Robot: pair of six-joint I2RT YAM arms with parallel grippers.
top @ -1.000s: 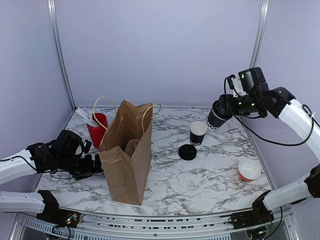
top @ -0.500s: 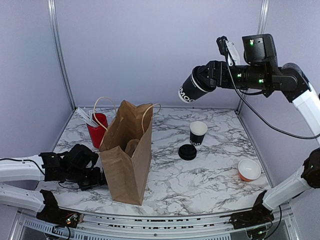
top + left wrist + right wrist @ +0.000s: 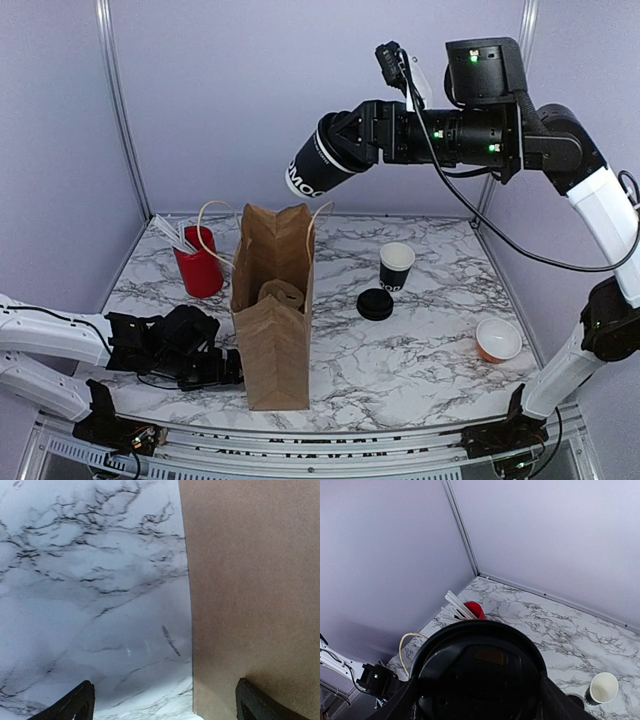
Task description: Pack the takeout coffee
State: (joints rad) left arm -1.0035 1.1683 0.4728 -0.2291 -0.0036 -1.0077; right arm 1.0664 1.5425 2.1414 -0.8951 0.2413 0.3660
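The takeout coffee, a black paper cup with white print and a black lid, hangs tilted in the air just above the open top of the brown paper bag. My right gripper is shut on it. In the right wrist view its lid fills the lower middle and hides the bag, except for one handle loop. My left gripper is open low at the bag's near left corner. In the left wrist view the bag's wall stands between the spread fingertips.
A red cup with white sticks stands left of the bag. A lidless black cup, a loose black lid and a small orange bowl sit on the marble table to the right. A brown round thing shows inside the bag.
My right arm has carried the lidded cup up and to the left, from the right side to above the bag. My left gripper has moved right along the bag's base, and the bag now stands straighter.
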